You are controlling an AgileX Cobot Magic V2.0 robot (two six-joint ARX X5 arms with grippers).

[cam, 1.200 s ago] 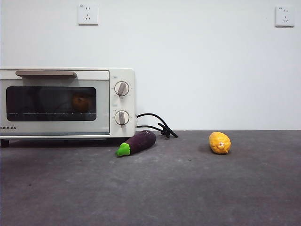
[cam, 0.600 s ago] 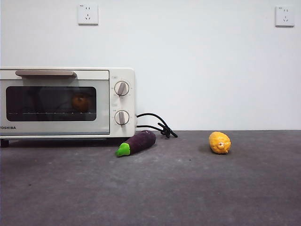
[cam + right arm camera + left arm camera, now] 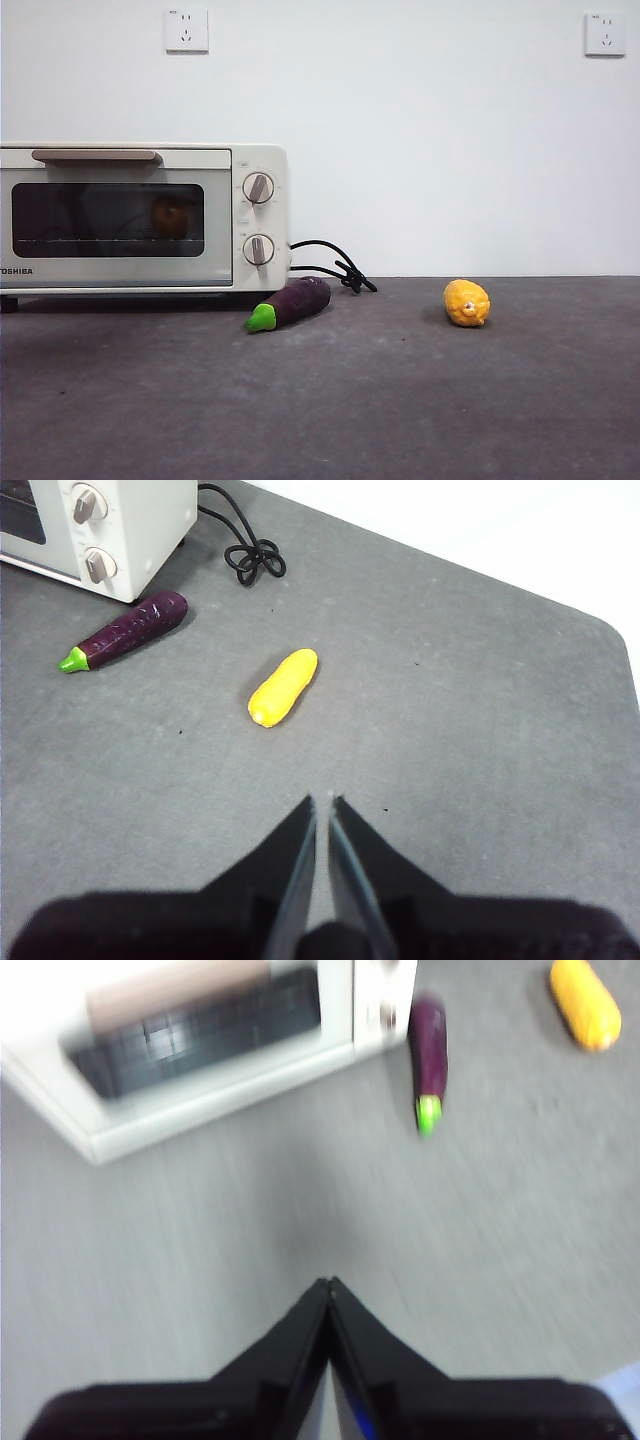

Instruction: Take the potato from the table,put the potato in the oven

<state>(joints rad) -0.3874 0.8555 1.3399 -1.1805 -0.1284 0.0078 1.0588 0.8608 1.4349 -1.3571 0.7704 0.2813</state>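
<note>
The cream-white oven (image 3: 140,220) stands at the left of the table (image 3: 400,400) with its dark glass door closed. Behind the glass the orange-tan potato (image 3: 172,217) shows dimly on the rack. The oven (image 3: 200,1040) also appears blurred in the left wrist view, a corner of the oven (image 3: 100,530) in the right wrist view. My left gripper (image 3: 328,1285) hangs shut and empty above the table in front of the oven. Well back from the yellow fruit, my right gripper (image 3: 322,805) is shut over bare table. Neither arm appears in the front view.
A purple eggplant (image 3: 290,303) with a green cap lies just right of the oven's front. A yellow lemon-like fruit (image 3: 467,302) lies further right. The oven's black cord (image 3: 335,265) coils behind the eggplant. Two wall sockets (image 3: 187,30) sit on the white wall.
Nothing among the objects has moved in the front view; the oven door stays closed with the potato inside.
</note>
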